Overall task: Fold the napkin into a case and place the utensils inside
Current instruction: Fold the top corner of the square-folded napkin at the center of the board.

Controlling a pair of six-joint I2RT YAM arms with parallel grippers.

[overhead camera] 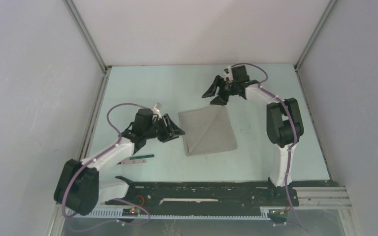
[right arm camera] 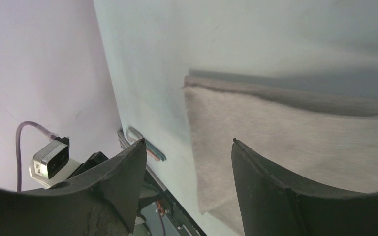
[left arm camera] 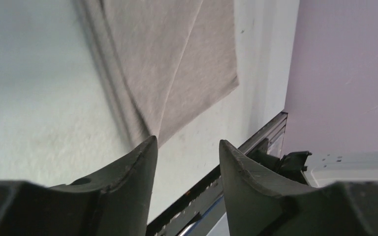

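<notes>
**Item 1, napkin**. Light grey cloth, lying flat on the table between my two arms. A diagonal line runs from its far corner to its near-left corner. In the left wrist view one layer appears to lie over another along that line. I judge it part-folded and not yet the narrow case.

**Item 2, left tool**. Released, fingers spread, nothing between them. It is held above the table, just beside the napkin's left edge. I read that as a station for taking that edge into the next fold.

**Item 3, right tool**. Likewise released and empty, hanging near the napkin's far corner, apart from the cloth. It is probably placed there to pin or lift that corner while the other side works.

**Item 4, utensils**. They lie on the table at near left, beside the left arm and well apart from the napkin. The green handle is plain to see; the other piece is too small to tell. I judge they are parked aside so the cloth can be folded unobstructed.

**Markings.** No brand, label or writing is readable in any view.
</notes>
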